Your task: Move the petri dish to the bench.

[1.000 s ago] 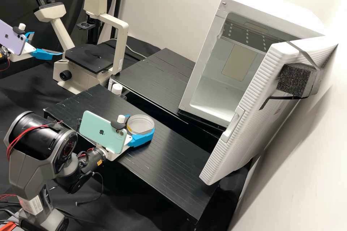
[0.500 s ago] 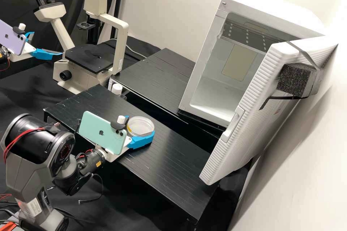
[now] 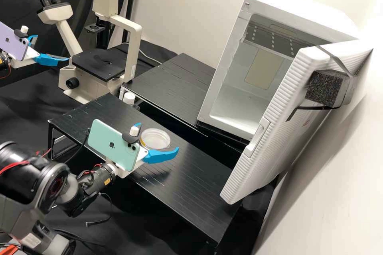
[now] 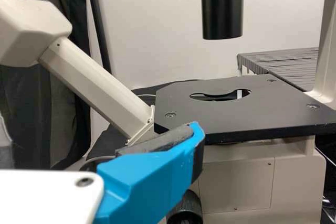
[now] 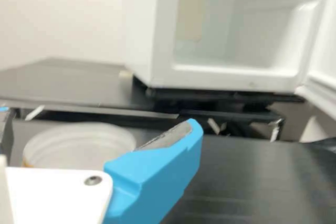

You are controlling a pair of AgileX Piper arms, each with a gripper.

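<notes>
the dish [image 3: 156, 140] looks seated on the near bench [image 3: 191, 177], between the parted fingers of the right gripper [image 3: 158, 137]; a crooked or sideways retreat could catch its rim and drag it. the left gripper [image 3: 52, 48], also spread, is at left by the scope [image 3: 133, 53].

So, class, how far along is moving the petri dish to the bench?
Done, it seems: the petri dish lies flat on the black bench. In hand: release, the jaws of the right gripper standing open around the dish. Left, probably: backing the gripper clear, since the dish lies between its jaws.
</notes>
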